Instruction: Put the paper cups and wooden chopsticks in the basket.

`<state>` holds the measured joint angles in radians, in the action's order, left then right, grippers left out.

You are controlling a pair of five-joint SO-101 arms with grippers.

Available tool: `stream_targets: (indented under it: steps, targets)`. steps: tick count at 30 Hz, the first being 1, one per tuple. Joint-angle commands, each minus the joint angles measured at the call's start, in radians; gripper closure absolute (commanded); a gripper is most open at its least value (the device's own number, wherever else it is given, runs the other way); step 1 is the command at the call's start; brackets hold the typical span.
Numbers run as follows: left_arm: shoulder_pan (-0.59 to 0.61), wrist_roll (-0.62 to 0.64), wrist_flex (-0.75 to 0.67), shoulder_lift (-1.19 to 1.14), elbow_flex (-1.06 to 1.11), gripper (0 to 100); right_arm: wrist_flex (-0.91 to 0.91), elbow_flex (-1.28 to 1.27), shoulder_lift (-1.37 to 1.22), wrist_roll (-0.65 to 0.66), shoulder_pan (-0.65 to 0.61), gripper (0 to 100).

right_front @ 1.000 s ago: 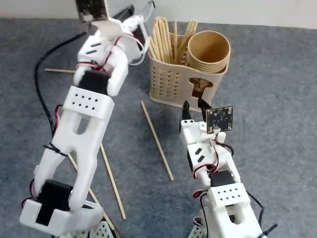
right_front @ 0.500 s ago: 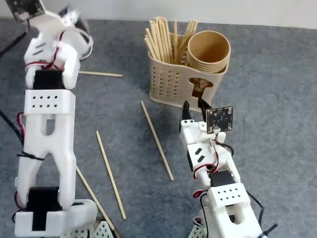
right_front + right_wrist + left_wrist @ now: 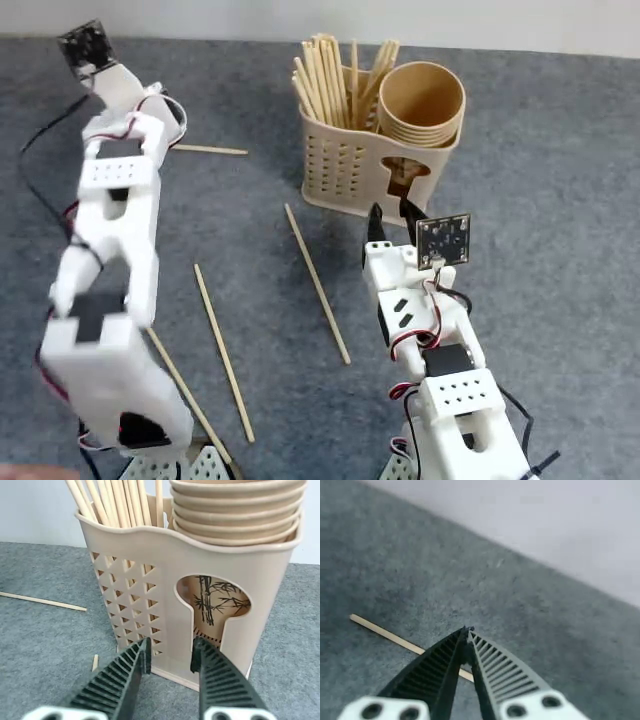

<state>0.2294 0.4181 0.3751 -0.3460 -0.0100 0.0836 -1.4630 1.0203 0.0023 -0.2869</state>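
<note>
The beige basket stands at the back centre, holding a stack of paper cups and a bundle of wooden chopsticks. My right gripper is open just in front of the basket, its fingers apart and empty. The left arm stretches along the table's left side. My left gripper is shut and empty, hovering over a loose chopstick that lies at the back left. Three more loose chopsticks lie in front: one in the middle, two by the left arm's base.
Grey carpet covers the table, with open room on the right. A pale wall runs behind the back edge. The right wrist view catches the back-left chopstick and the tip of the middle one.
The left arm has swung away from the basket's left side to the far left, over the back-left chopstick. The right arm has stayed still.
</note>
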Motion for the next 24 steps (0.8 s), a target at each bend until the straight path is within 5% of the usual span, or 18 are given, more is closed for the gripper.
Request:
stream_targets:
  steps: [1,13,24]
  targets:
    - [0.007,0.005,0.041,-0.171,-0.24,99,0.024,0.002,0.025,0.0,-0.007,85.4]
    - [0.01,0.002,0.325,-0.796,-0.983,99,0.024,0.002,0.025,0.0,-0.007,85.4]
    - [0.008,0.0,1.003,-1.018,-1.584,99,0.024,0.002,0.027,0.072,-0.035,85.4]
